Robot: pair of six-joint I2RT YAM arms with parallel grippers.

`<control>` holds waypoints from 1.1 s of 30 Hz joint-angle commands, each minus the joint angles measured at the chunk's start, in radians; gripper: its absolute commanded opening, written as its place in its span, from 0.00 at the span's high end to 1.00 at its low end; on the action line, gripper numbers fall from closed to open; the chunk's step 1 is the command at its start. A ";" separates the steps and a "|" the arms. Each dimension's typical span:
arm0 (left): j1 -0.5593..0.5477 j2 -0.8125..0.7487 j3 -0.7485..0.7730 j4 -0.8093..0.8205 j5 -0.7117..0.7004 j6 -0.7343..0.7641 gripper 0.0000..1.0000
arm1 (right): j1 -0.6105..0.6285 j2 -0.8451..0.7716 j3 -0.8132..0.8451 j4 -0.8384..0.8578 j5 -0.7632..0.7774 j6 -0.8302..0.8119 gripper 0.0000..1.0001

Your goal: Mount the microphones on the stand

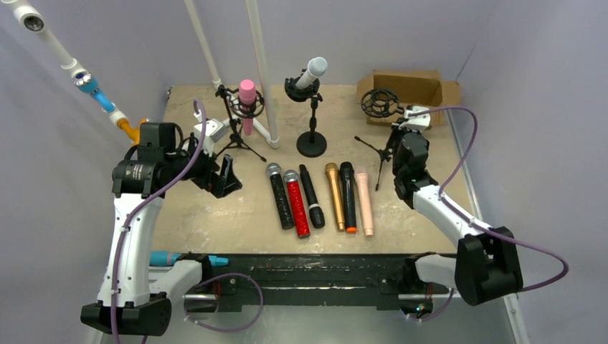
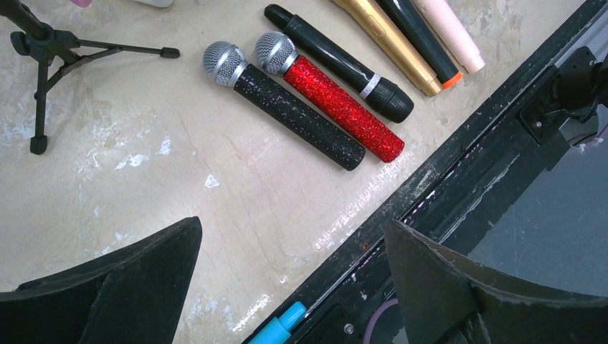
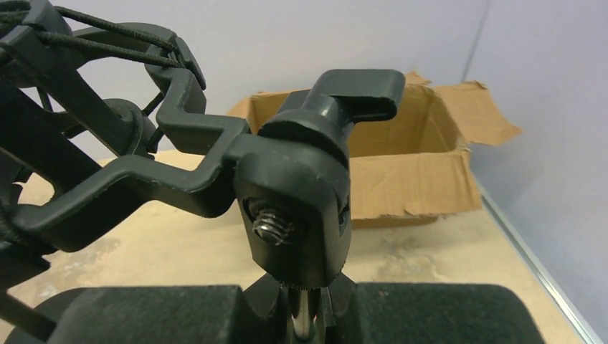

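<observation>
Top external view shows a pale, scuffed table (image 1: 215, 215) with three black stands across its far half. Two are filled: the left tripod stand (image 1: 235, 136) holds a pink microphone (image 1: 247, 97), and the round-base stand (image 1: 312, 145) holds a white microphone (image 1: 313, 72). The right tripod stand (image 1: 368, 145) carries an empty elastic-strung mount (image 1: 380, 102), so I judge one fitting remains.

The right gripper (image 3: 301, 315) is clamped on that stand's thin pole just under the swivel joint. The left gripper (image 2: 292, 226) hangs spread wide above the table, holding nothing.

Six slim microphones lie side by side mid-table:
- black-glitter microphone (image 2: 294, 115)
- red-glitter microphone (image 2: 344, 107)
- plain black microphone (image 2: 337, 61)
- gold microphone (image 1: 334, 195)
- orange-tipped black microphone (image 1: 348, 195)
- peach microphone (image 1: 364, 201)
</observation>
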 commanded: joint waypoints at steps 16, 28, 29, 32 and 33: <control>-0.003 -0.023 0.020 -0.034 -0.031 0.030 0.00 | -0.070 0.192 0.248 -0.013 -0.603 -0.109 1.00; -0.003 -0.022 0.032 -0.040 -0.027 0.021 0.00 | -0.087 0.274 0.357 -0.175 -0.603 -0.103 0.56; -0.003 -0.023 0.034 -0.041 -0.026 0.021 0.00 | -0.086 0.264 0.353 -0.177 -0.593 -0.091 0.52; -0.003 -0.025 0.036 -0.043 -0.024 0.021 0.00 | -0.087 0.221 0.340 -0.199 -0.578 -0.076 0.33; -0.004 -0.025 0.036 -0.041 -0.022 0.018 0.00 | -0.087 0.204 0.337 -0.218 -0.562 -0.061 0.28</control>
